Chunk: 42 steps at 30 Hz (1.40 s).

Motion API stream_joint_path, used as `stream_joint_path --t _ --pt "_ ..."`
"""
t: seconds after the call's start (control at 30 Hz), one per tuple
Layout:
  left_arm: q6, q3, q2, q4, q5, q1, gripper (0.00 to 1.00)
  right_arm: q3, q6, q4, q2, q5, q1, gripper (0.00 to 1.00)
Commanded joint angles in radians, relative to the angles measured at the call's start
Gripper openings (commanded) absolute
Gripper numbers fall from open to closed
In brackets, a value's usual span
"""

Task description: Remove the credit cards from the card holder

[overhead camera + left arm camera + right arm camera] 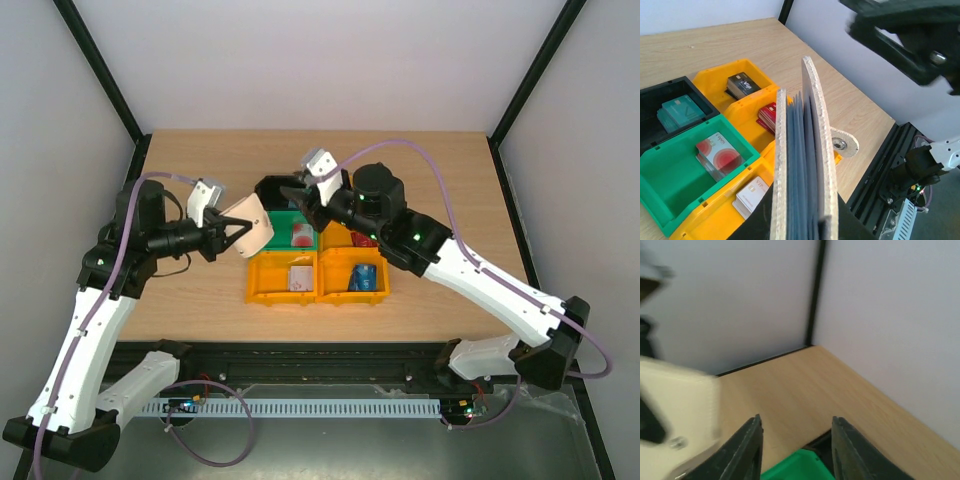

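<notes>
- Grips holder (817,150) in left fingers (757,225), closed tight on its lower end. Keeps it upright and edge-on, off the counter (715,45), just left of the bins in the top view.
- Shows cards (799,175) packed between the holder's two stiff panels, with only their edges exposed at the open side.
- Expect light, thin, stiff, slick plastic. A tight stack probably drags neighbours along.
- Best to pinch one exposed card edge and pull straight along the slot, with the holder clamped low as it is.
- Leaves right fingers (747,450) partly open with nothing between them, near the holder's open end, over the green bin (665,180).
- Sorted by colour:
  - black bin (665,85): teal cards (680,111)
  - green bin: white-pink cards (717,155)
  - orange bins (735,65): black cards (742,85), red cards (769,115), white cards (752,192), blue cards (363,278)
</notes>
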Motion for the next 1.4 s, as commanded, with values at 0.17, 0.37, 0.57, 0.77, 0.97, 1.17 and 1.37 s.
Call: stream_joint_path --t 0.17,0.37,0.57,0.77,0.97,1.17,1.37 --pt "0.598 0.167 0.010 -0.383 0.179 0.000 0.02 0.018 -0.072 -0.146 -0.038 -0.509 -0.019 0.43" --pt "0.916 0.269 0.055 -0.573 0.241 -0.001 0.02 0.078 -0.118 -0.259 0.008 -0.703 -0.019 0.50" --pt "0.928 0.273 0.080 -0.564 0.257 0.000 0.02 0.077 -0.098 -0.244 0.021 -0.790 -0.019 0.50" --pt "0.854 0.264 0.079 -0.525 0.261 -0.001 0.02 0.072 -0.057 -0.157 0.036 -0.884 -0.014 0.49" --pt "0.841 0.252 0.079 -0.511 0.270 -0.005 0.02 0.077 -0.019 -0.103 0.065 -0.909 0.014 0.53" --pt "0.851 0.244 0.076 -0.518 0.281 -0.011 0.02 0.116 -0.035 -0.127 0.126 -0.864 0.057 0.62" --pt "0.861 0.249 0.071 -0.529 0.292 -0.010 0.02 0.108 -0.047 -0.138 0.117 -0.890 0.057 0.10"
